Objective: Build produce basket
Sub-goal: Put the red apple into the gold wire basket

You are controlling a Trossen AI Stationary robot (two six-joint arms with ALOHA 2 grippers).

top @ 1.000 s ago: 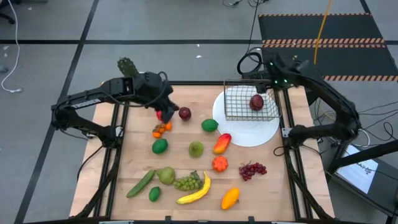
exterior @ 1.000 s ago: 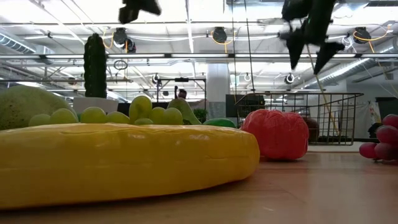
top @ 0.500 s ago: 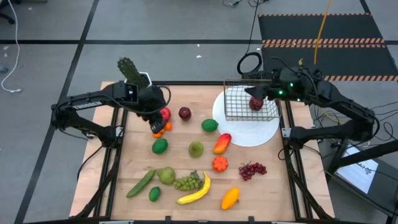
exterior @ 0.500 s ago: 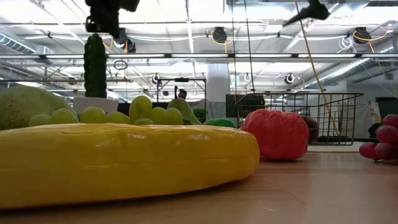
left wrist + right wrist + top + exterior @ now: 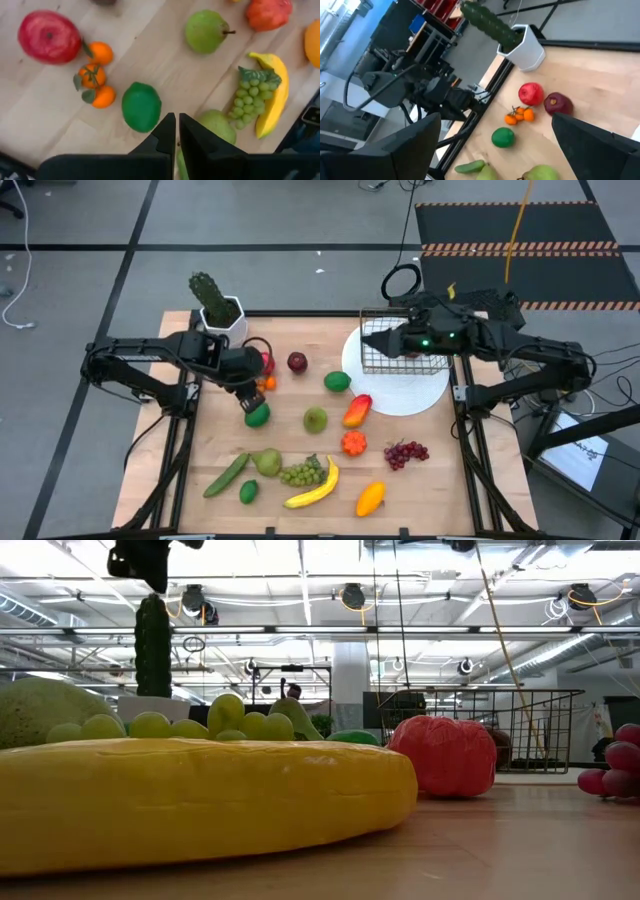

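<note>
The wire basket point(image 5: 392, 358) stands on the white plate point(image 5: 400, 398) at the far right. My right gripper point(image 5: 372, 342) hovers open over the basket's left part, and its arm hides what is inside; the right wrist view shows its fingers wide apart point(image 5: 496, 122). My left gripper point(image 5: 250, 394) is shut and empty, above the table just beyond a green lime point(image 5: 257, 416) point(image 5: 141, 106). A red apple point(image 5: 265, 363), a dark red apple point(image 5: 297, 362) and small oranges point(image 5: 262, 383) lie on the table near it.
More produce lies across the table: a banana point(image 5: 315, 488), green grapes point(image 5: 303, 473), purple grapes point(image 5: 405, 452), a pear point(image 5: 266, 462), a cucumber point(image 5: 227, 475) and a mango point(image 5: 370, 498). A potted cactus point(image 5: 212, 298) stands at the far left corner.
My left gripper has gone from beside the red apple toward the table's near edge and now hangs by the green lime. My right gripper has gone toward the table's left, from the basket's far right side to above its left part.
</note>
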